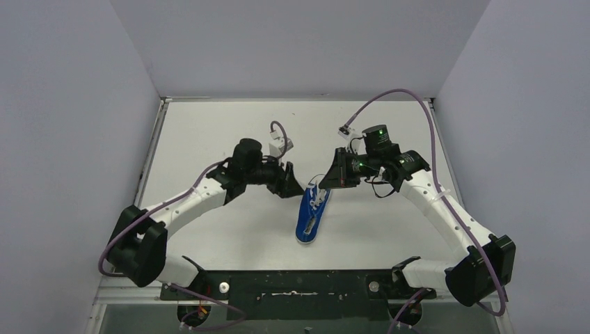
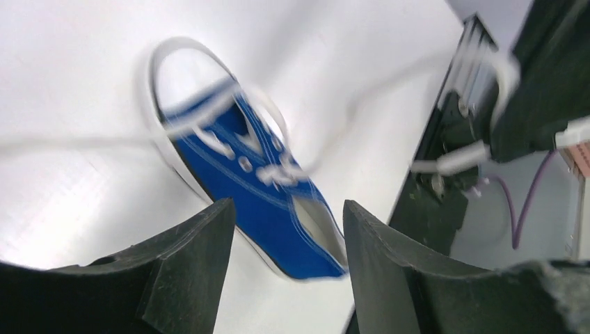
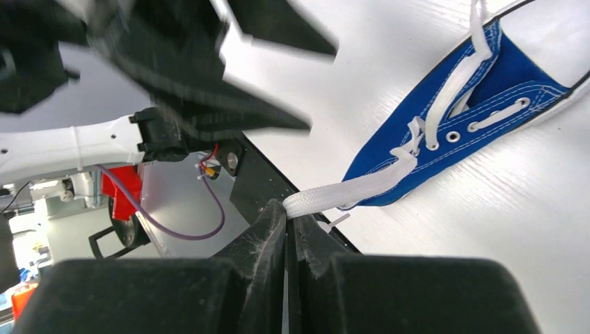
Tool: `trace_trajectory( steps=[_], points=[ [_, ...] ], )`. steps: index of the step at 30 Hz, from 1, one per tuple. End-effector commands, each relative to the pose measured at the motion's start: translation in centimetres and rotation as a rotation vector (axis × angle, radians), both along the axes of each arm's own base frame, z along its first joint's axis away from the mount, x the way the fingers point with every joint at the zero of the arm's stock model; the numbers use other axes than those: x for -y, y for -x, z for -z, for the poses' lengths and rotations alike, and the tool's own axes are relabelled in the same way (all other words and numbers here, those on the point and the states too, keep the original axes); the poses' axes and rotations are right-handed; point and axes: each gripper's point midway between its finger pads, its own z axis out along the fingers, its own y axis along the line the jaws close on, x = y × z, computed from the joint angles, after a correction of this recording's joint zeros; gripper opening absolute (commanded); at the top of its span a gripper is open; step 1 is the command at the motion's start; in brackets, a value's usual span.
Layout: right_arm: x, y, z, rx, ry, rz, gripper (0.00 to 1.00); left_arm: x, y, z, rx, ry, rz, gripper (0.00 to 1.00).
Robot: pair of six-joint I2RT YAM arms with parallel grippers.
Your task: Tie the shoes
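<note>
A small blue canvas sneaker (image 1: 308,216) with white laces and a white sole rim lies on the white table between the two arms, its laced end toward the grippers. It also shows in the left wrist view (image 2: 261,188) and the right wrist view (image 3: 473,118). My right gripper (image 1: 327,182) is shut on a white lace (image 3: 348,195) that runs taut from the shoe's eyelets to the fingertips. My left gripper (image 1: 292,188) is open and empty just left of the shoe's laced end, its fingers (image 2: 198,264) apart above the shoe.
The black mounting plate (image 1: 299,285) with both arm bases runs along the near table edge. Grey walls (image 1: 76,104) close in the table on the left, right and back. A purple cable (image 1: 410,97) loops above the right arm.
</note>
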Motion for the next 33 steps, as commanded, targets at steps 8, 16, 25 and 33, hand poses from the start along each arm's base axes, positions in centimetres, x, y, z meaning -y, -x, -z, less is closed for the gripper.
trace_trajectory(
  steps=[8, 16, 25, 33],
  points=[
    [-0.5, 0.9, -2.3, -0.015, -0.09, -0.103, 0.0, 7.3, -9.4, -4.0, 0.048, 0.227, 0.338, 0.53],
    [-1.0, -0.4, -3.7, 0.002, -0.104, -0.123, 0.0, 11.4, -7.9, -3.0, -0.149, 0.461, 0.483, 0.53],
    [-2.5, -2.6, -6.4, 0.062, -0.191, -0.142, 0.0, 9.2, -5.5, -2.0, -0.24, 0.566, 0.516, 0.47],
    [-2.8, -3.9, -6.4, 0.062, -0.214, -0.135, 0.0, 6.5, -5.6, 1.9, -0.173, 0.31, 0.417, 0.45]
  ],
)
